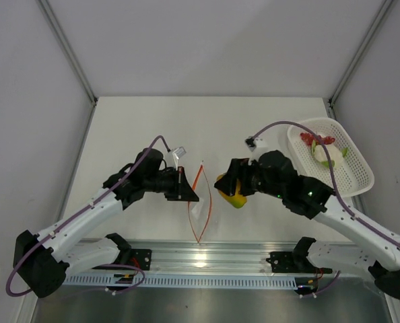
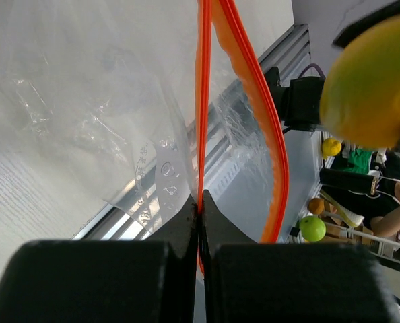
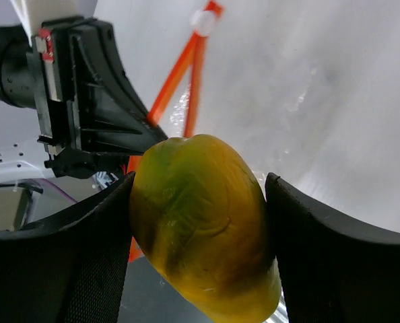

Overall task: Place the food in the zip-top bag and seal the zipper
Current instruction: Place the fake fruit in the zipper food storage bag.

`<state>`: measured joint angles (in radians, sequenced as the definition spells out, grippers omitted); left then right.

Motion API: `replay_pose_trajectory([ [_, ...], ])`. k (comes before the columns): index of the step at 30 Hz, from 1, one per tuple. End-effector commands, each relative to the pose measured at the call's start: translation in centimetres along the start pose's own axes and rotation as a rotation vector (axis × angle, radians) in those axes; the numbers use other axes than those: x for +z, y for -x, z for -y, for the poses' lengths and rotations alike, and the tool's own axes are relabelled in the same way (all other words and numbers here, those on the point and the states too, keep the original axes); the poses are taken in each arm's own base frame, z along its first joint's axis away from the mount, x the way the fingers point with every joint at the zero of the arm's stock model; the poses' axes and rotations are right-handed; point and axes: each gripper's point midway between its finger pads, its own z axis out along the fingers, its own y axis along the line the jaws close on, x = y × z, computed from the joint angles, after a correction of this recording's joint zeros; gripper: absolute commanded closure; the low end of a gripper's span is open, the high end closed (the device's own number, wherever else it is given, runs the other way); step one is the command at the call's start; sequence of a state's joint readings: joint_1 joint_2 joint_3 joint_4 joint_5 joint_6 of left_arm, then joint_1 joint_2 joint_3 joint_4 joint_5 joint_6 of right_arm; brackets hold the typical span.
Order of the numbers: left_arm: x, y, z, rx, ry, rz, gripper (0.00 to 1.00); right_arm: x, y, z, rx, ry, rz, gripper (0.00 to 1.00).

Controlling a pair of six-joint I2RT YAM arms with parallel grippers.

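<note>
1. Plainly, the zip-top bag [image 2: 85, 87] is thin, limp and crinkly — the left claw [image 2: 200, 202] is clamped on one lip of its zipper [image 2: 202, 101], the other lip bowing away, so the mouth gapes above the middle of the surface [image 1: 153, 128].
2. The yellow-orange fruit [image 3: 200, 222] looks rigid and smooth; the right claw [image 1: 228, 189] grips it across its middle, just beside that mouth.
3. Hidden — the bag's bottom; perhaps it touches down there.

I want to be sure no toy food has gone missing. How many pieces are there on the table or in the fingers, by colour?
Yellow-orange fruit: 1
Dark red grape bunch, in the basket: 1
Whitish piece, in the basket: 1
Total: 3
</note>
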<state>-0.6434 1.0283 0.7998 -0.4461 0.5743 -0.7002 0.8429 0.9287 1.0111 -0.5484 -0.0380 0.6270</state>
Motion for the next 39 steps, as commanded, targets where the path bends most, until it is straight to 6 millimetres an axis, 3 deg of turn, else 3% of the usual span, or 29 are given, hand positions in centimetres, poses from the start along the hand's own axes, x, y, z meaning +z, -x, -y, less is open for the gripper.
replay_pose_trajectory([
  [1, -0.1, 0.9, 1.5, 0.023, -0.029, 0.03, 0.99, 0.8, 2.4, -3.9, -0.024, 0.005, 0.128, 1.0],
  [4, -0.1, 0.9, 1.9, 0.031, -0.039, 0.026, 1.0, 1.1, 1.7, -6.7, -0.04, 0.061, 0.15, 1.0],
  [6, 0.1, 0.9, 2.0, 0.032, -0.042, 0.018, 0.99, 1.1, 1.5, -7.5, -0.061, 0.082, 0.18, 1.0],
  [7, 0.1, 0.9, 2.1, 0.034, -0.044, 0.016, 0.99, 0.7, 1.5, -9.3, -0.067, 0.148, 0.208, 1.0],
  [9, 0.3, 0.8, 2.2, 0.032, -0.058, 0.003, 0.99, 0.6, 1.0, -10.0, -0.111, 0.188, 0.234, 1.0],
  [10, 0.3, 0.8, 2.3, 0.034, -0.066, 0.001, 1.0, 0.2, 1.2, -11.3, -0.12, 0.241, 0.259, 1.0],
  [18, 0.0, -0.2, 4.0, 0.029, -0.174, -0.048, 0.99, 0.5, 0.0, -13.4, -0.255, 0.337, 0.305, 1.0],
  [27, -0.1, -1.3, 4.4, 0.017, -0.234, -0.088, 0.99, 1.0, -1.6, -14.1, -0.33, 0.418, 0.337, 1.0],
  [32, 0.0, -1.4, 4.4, 0.011, -0.244, -0.085, 1.0, 2.0, -2.7, -12.8, -0.343, 0.37, 0.316, 1.0],
  [39, 0.3, -1.6, 4.4, -0.002, -0.271, -0.094, 0.99, 1.9, -4.3, -10.2, -0.324, 0.351, 0.314, 0.92],
])
